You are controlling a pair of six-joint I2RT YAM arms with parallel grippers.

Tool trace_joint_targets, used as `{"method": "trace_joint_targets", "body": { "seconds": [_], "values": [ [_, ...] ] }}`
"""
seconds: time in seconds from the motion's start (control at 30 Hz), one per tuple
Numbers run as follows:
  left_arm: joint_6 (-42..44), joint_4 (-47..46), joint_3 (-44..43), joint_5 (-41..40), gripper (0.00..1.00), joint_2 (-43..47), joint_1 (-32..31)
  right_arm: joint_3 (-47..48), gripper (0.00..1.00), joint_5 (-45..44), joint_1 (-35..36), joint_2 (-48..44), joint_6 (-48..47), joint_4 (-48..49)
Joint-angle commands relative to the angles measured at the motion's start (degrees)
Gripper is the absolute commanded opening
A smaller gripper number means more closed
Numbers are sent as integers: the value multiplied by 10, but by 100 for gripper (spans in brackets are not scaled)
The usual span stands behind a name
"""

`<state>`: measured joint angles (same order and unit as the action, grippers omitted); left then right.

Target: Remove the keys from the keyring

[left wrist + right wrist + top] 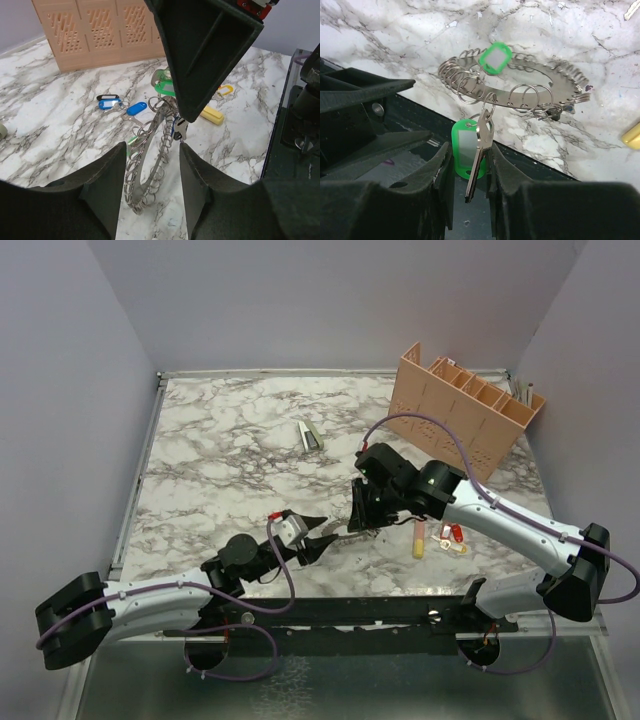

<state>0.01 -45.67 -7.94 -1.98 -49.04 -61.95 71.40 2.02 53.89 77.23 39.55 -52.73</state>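
Note:
The keyring [150, 165], a wide silver band strung with small split rings, hangs between the fingers of my left gripper [152, 147]. That gripper is open, with a gap on each side of the band. The keyring [520, 85] hangs from a silver key with a green tag [467, 145]. My right gripper [469, 150] is shut on this key and tag, over the table. A second green tag [495, 57] sits on the ring. Blue-tagged keys [120, 106] lie on the marble behind it. In the top view both grippers [315, 537] [360, 515] meet at the front centre.
A peach slotted crate [465, 405] stands at the back right. A yellow tube [418, 538] and red and yellow tags [452, 537] lie right of the right gripper. A small silver and green object [311, 435] lies mid-table. The black rail [400, 615] borders the near edge.

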Motion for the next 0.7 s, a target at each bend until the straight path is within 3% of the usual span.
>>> {"method": "trace_joint_targets", "body": {
  "seconds": [0.0,0.27,0.67],
  "values": [
    [-43,-20,-12,15,47,-14,-2,18,1,-18,-1,-5,55,28],
    [-71,-122,-14,-9,48,-104,-19,12,1,-39,-1,-5,103,51],
    [-65,-360,5,-79,49,-252,-35,9,1,-1,-1,-1,117,63]
  ]
}}
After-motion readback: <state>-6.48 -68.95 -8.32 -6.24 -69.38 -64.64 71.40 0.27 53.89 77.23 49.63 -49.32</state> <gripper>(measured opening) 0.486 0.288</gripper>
